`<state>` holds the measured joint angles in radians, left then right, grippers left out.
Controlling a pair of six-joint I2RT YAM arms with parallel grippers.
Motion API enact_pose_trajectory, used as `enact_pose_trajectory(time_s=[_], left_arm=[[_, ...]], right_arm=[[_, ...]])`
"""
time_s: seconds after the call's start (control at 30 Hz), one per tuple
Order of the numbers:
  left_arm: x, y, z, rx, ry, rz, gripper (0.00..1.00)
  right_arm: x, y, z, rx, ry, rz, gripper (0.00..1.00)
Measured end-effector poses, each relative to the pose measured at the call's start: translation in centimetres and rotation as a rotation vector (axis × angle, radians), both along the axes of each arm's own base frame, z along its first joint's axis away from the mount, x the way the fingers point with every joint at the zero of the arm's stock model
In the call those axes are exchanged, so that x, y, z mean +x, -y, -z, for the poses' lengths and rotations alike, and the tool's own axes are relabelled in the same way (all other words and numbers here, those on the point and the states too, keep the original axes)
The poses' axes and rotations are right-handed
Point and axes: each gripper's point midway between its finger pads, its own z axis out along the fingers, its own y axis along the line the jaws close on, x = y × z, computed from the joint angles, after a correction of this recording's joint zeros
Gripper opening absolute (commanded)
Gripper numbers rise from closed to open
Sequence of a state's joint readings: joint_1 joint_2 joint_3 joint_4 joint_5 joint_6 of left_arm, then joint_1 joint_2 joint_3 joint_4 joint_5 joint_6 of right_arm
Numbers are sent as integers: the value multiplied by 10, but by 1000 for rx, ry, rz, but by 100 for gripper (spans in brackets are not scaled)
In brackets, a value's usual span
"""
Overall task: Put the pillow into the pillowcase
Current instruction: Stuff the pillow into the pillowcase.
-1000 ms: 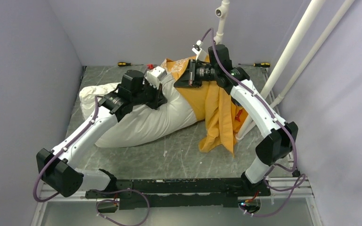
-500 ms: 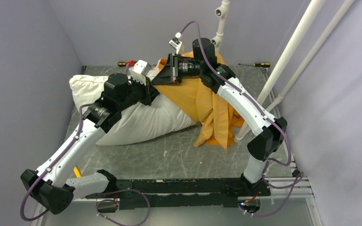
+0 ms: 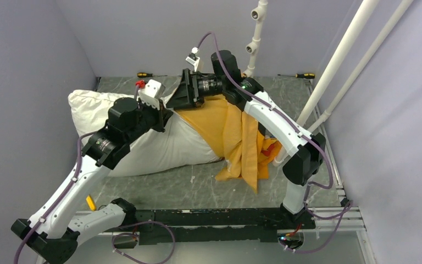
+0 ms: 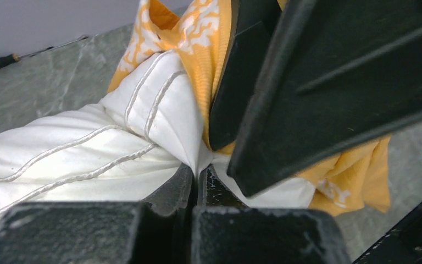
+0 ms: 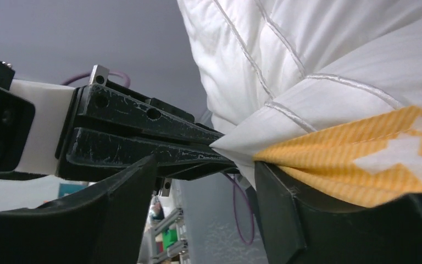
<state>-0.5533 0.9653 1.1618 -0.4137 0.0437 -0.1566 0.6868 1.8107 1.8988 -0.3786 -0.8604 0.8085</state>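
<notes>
The white pillow point(image 3: 159, 148) lies across the left half of the table, its right end tucked into the orange-yellow pillowcase point(image 3: 220, 118). My left gripper point(image 3: 164, 113) is shut on a pinch of the pillow's white fabric point(image 4: 60, 159) at the case's mouth; its jaws point(image 4: 200, 173) meet on the fold. My right gripper point(image 3: 178, 96) hovers just behind it, open point(image 5: 203, 181), with nothing between its fingers. The pillowcase edge point(image 5: 373, 159) rests on the outside of one finger. The left gripper point(image 5: 143, 137) shows in the right wrist view, holding the fabric tip.
Two screwdrivers point(image 3: 145, 74) point(image 3: 305, 75) lie along the back wall. White pipes point(image 3: 335, 66) slant up at the right, beside the hanging folds of the case. Grey walls close in on the left, back and right. A small yellow object point(image 3: 90, 202) sits near the left arm's base.
Both arms moved left and up, dragging the pillow and case with them. The right gripper opened and let go of the pillowcase edge. The left stayed shut on the pillow.
</notes>
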Motion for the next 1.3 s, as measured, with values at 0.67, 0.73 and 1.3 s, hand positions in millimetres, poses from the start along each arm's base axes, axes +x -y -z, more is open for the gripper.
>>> enact_pose_trajectory(time_s=[0.67, 0.73, 1.3], left_arm=[[-1, -21, 17, 83, 75, -75, 0], [-1, -21, 17, 85, 77, -75, 0], [3, -28, 18, 110, 91, -112, 0]], right_arm=[[-52, 189, 33, -571, 247, 562, 98], [-55, 212, 62, -696, 215, 610, 98], [-25, 264, 177, -1310, 124, 693, 0]])
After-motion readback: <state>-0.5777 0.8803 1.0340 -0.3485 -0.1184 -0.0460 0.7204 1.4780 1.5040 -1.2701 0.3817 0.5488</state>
